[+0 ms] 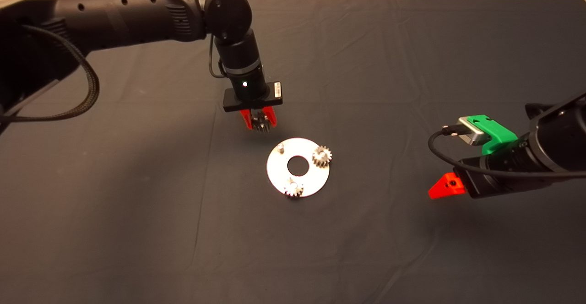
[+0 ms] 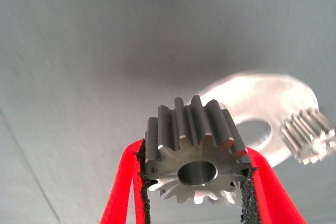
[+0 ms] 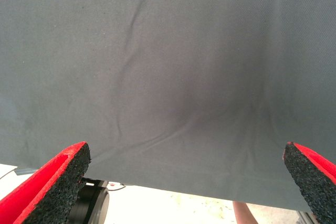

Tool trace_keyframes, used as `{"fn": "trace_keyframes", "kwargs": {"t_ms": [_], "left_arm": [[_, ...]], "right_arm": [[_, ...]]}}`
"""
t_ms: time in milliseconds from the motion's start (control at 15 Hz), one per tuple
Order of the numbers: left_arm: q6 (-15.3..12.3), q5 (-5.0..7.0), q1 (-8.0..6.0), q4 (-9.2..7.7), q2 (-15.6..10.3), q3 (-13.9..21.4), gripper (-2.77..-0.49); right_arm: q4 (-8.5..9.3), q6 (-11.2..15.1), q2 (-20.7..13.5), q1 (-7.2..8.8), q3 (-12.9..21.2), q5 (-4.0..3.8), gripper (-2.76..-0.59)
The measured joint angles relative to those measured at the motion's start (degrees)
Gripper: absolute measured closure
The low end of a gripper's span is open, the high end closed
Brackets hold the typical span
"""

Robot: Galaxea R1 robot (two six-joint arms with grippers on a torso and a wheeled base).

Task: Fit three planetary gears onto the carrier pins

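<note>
Two small silver toothed planetary gears [image 1: 322,156] [image 1: 293,188] sit on the flat round white-silver disc [image 1: 279,173]; one short silver pin [image 1: 280,147] stands bare. I have my left claw [image 1: 259,120] clamped on the third gear [image 2: 197,153], just beside the disc. My right claw [image 3: 184,182] hangs wide open, well apart.

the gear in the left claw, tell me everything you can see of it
The held gear is a small shiny silver-grey metal spur gear with straight teeth and a round centre bore. The left claw is shut on it, black pads pressing opposite sides. It hangs off the mat, beside the disc, near the bare pin.
</note>
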Motion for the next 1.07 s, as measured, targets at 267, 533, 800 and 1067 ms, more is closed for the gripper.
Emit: {"fn": "trace_keyframes", "kwargs": {"t_ms": [267,533,800,1067], "left_arm": [[-0.3,0.06,-0.02,0.0,0.0,1.2,-0.72],[-4.4,0.39,0.0,0.2,-0.1,5.8,-0.71],[-4.7,-0.13,-0.02,0.39,0.1,6.7,-0.71],[-4.3,-0.26,0.0,0.43,0.2,6.3,-0.7]], "right_arm": [[0.0,0.0,0.0,0.0,0.0,0.01,-2.75],[0.0,0.0,0.0,0.0,0.0,0.0,-2.75],[0.0,0.0,0.0,-0.02,0.0,0.0,-2.75],[0.0,0.0,0.0,-0.01,0.0,0.0,-2.75]]}}
